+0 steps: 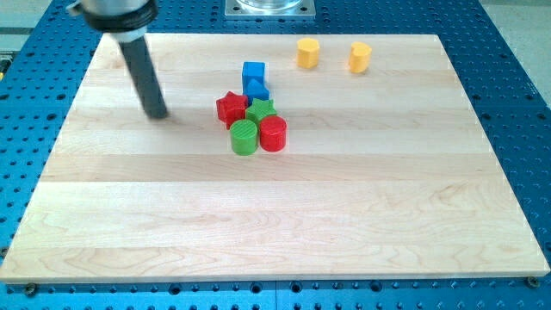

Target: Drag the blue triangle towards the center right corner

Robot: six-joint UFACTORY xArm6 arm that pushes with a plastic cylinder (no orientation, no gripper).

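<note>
Board: a pale wooden board [344,224] lay on a blue perforated table [516,77], filling most of the view.
Blue cube: a blue cube [253,73] sat above the view's centre, at the top of the cluster.
Red star: a red star [231,108] sat at the cluster's left side.
Green star: a green star [261,109] lay just right of the red star, touching it or nearly so.
Green cylinder: a green cylinder [244,137] stood at the cluster's bottom left.
Red cylinder: a red cylinder [273,134] stood touching the green cylinder's right side.
Yellow blocks: a yellow cylinder [308,53] and another yellow block [360,57], shape unclear, stood near the view's top, apart from each other and from the cluster.
Metal plate: a grey metal plate [270,8] showed at the view's top edge.
</note>
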